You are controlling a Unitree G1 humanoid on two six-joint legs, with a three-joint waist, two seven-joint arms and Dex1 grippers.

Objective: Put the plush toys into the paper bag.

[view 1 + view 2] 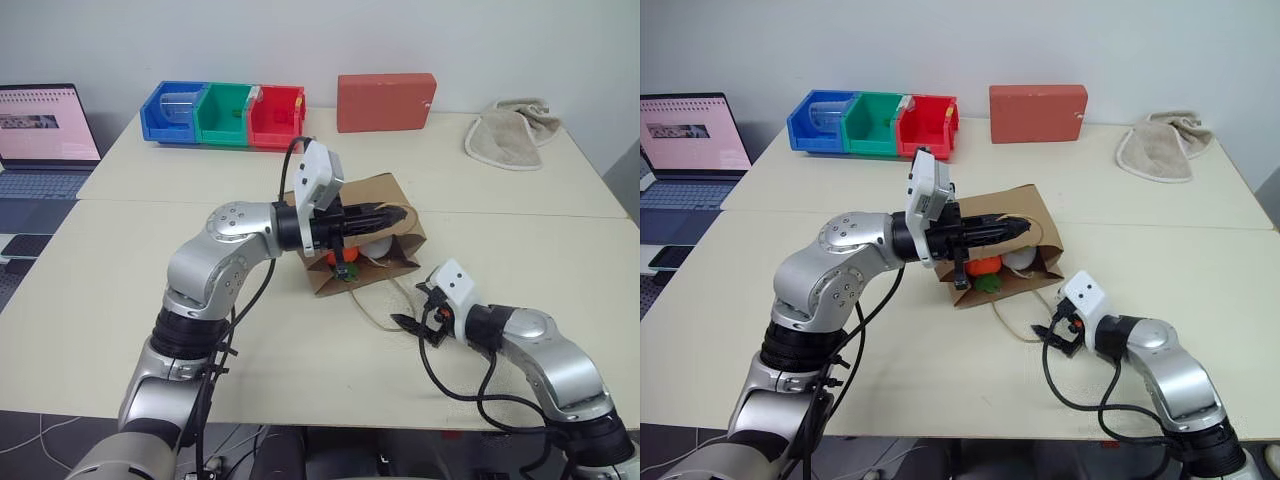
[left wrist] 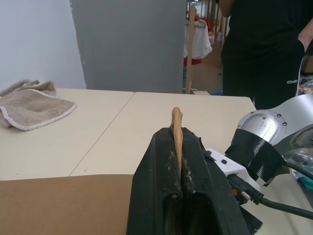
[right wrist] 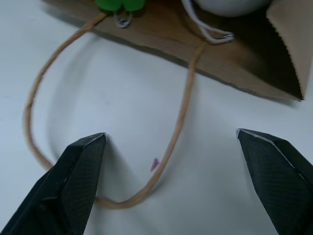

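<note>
Two toys are lying inside the paper bag [image 1: 1025,215], which is resting on its side mid-table, mouth facing the robot. Left gripper [image 1: 392,216] is pinching the upper cord handle [image 2: 176,128], holding the mouth open; keeping that lift steady looks wise. Right gripper [image 3: 171,183], jaws wide and empty, is hovering over the lower handle [image 3: 171,147]. Orange carrot [image 1: 984,266] is sitting beside the white toy [image 1: 1018,258].

Red box [image 1: 386,101], beige towel [image 1: 512,133], coloured bins [image 1: 224,114], laptop [image 1: 45,140].
</note>
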